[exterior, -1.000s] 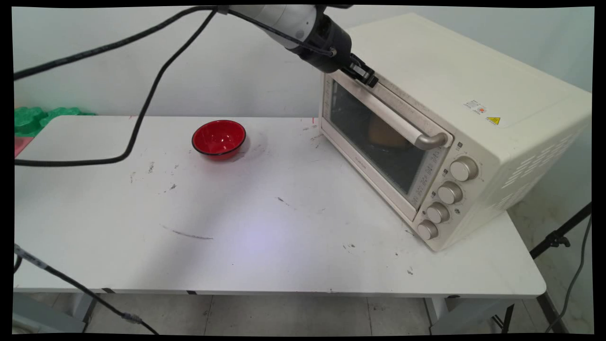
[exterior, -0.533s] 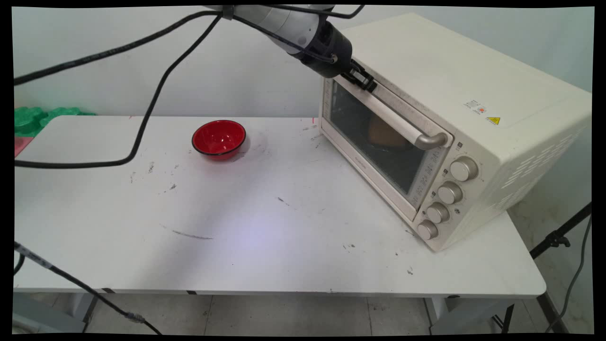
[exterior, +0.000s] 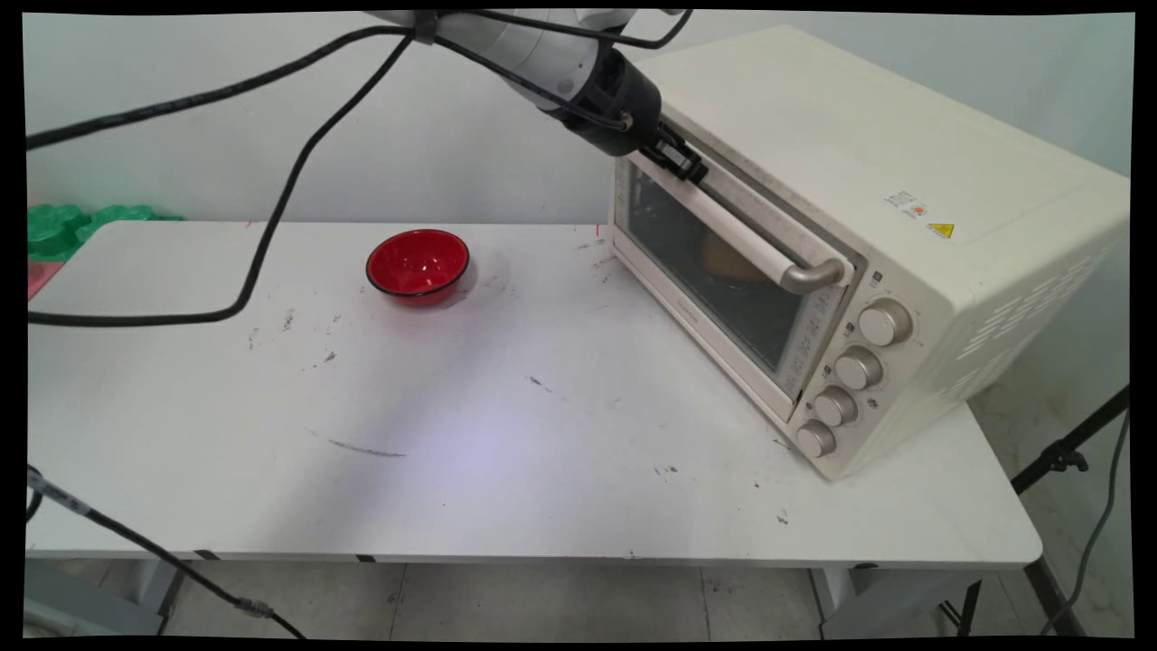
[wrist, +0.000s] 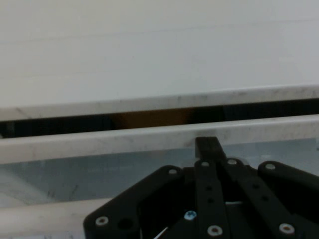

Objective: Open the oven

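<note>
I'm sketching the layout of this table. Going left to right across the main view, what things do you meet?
Green molded items at the table's far left edge → red bowl → gripper at the oven door's top edge → oven door handle → four oven knobs → yellow warning sticker on the toaster oven.

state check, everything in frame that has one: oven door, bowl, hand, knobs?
oven door: ajar, a dark gap along its top edge
door handle: hand on its far end
hand: at the handle, fingers hidden
red bowl: upright, empty, apart from the oven
knobs: four, untouched; settings unreadable
</note>
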Action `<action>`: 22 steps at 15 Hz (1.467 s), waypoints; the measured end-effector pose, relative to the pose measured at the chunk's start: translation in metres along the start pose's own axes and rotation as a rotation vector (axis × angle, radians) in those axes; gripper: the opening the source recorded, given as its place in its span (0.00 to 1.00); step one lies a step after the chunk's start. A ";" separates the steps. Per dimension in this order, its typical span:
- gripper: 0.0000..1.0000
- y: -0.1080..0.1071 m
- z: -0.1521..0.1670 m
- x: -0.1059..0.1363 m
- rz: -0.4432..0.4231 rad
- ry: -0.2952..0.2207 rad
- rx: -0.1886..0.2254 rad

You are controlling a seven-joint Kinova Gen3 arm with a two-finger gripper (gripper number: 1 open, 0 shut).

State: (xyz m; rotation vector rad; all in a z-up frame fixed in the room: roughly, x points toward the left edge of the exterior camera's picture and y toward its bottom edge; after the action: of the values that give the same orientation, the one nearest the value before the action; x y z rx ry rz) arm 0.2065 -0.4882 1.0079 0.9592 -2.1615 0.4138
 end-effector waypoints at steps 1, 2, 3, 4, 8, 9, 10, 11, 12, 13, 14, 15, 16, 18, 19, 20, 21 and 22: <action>0.00 0.000 -0.002 -0.002 0.001 -0.003 0.000; 0.00 -0.001 -0.004 -0.004 0.003 -0.006 0.000; 0.00 -0.001 -0.007 -0.006 0.004 -0.008 0.000; 0.00 -0.002 -0.010 -0.009 0.005 -0.012 0.001; 0.00 -0.005 -0.020 -0.021 0.015 -0.027 0.000; 0.00 -0.005 -0.022 -0.024 0.019 -0.031 -0.001; 0.00 -0.006 -0.025 -0.028 0.023 -0.036 -0.003; 0.00 -0.007 -0.027 -0.032 0.027 -0.041 -0.004; 0.00 -0.007 -0.029 -0.036 0.030 -0.044 -0.005; 0.00 -0.008 -0.032 -0.040 0.034 -0.049 -0.006; 0.00 -0.009 -0.034 -0.045 0.039 -0.053 -0.008; 0.00 -0.009 -0.036 -0.049 0.044 -0.056 -0.010; 0.00 -0.010 -0.038 -0.053 0.049 -0.059 -0.013; 0.00 -0.011 -0.041 -0.062 0.059 -0.064 -0.019; 0.00 -0.011 -0.043 -0.067 0.063 -0.066 -0.023; 0.00 -0.011 -0.045 -0.072 0.066 -0.068 -0.026; 0.00 -0.012 -0.047 -0.077 0.068 -0.071 -0.029; 0.00 -0.012 -0.048 -0.080 0.070 -0.072 -0.031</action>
State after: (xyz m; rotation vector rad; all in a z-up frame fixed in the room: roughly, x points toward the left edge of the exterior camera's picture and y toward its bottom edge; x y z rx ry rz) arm 0.2755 -0.4295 0.9822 0.8961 -2.2647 0.3833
